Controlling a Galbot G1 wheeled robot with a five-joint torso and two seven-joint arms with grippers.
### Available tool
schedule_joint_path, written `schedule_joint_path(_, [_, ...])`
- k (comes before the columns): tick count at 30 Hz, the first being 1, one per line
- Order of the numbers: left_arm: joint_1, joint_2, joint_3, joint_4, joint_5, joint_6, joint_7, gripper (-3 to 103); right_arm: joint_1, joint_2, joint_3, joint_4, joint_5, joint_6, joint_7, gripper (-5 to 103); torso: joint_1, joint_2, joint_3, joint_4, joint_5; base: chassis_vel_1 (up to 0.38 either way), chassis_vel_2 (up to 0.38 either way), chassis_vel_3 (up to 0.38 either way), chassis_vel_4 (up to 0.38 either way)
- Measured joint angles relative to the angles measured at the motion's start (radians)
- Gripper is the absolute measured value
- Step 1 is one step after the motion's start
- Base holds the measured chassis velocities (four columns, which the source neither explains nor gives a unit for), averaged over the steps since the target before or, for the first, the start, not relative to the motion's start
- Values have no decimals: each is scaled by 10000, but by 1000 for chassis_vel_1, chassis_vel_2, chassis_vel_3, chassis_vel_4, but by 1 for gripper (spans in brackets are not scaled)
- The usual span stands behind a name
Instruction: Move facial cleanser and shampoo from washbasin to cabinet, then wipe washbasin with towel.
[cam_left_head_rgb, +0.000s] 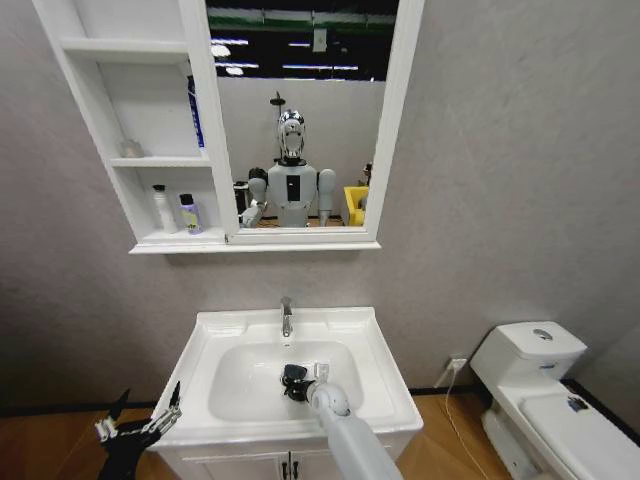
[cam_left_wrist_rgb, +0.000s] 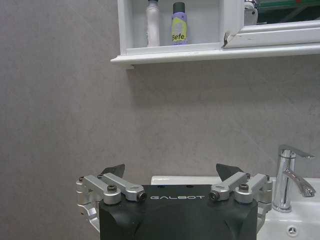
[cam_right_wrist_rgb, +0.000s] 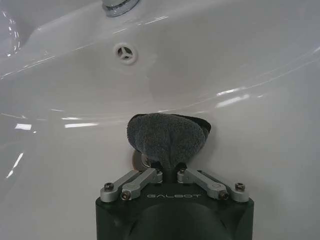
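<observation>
So the right gripper (cam_right_wrist_rgb: 169, 162) is down inside the washbasin (cam_left_head_rgb: 200, 345) bowl, fingers pinched tight on the dark grey towel (cam_right_wrist_rgb: 167, 137), which bunches into a wad pressed against the porcelain right by the round drain (cam_right_wrist_rgb: 141, 160). The overflow hole (cam_right_wrist_rgb: 125, 53) and chrome tap (cam_left_head_rgb: 287, 317) sit further up the bowl. Both bottles look done already: the white facial cleanser (cam_left_head_rgb: 162, 209) and purple shampoo (cam_left_head_rgb: 189, 214) stand side by side in the bottom compartment of the cabinet (cam_left_head_rgb: 135, 160). Left gripper (cam_left_head_rgb: 140, 420) hangs off the basin's front left corner, fingers spread wide, holding nothing.

What worries me: the grip is only on a small fold of cloth, so a hard swipe could drag it loose. Also the wad is small, so metal fingers might scrape the ceramic, or snag the drain.
</observation>
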Motion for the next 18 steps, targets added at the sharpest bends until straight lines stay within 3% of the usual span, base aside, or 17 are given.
schedule_joint_path(7, [0,0,0,0,0,0,0,100,516,-4,430,-913,-169,348,-161,8,0,0,0,1,1,0,0,0,0])
schedule_joint_path(18, [0,0,0,0,0,0,0,100,330,-8,751,-705,-386,426,53,8,0,1,-1,0,1,0,0,0,0])
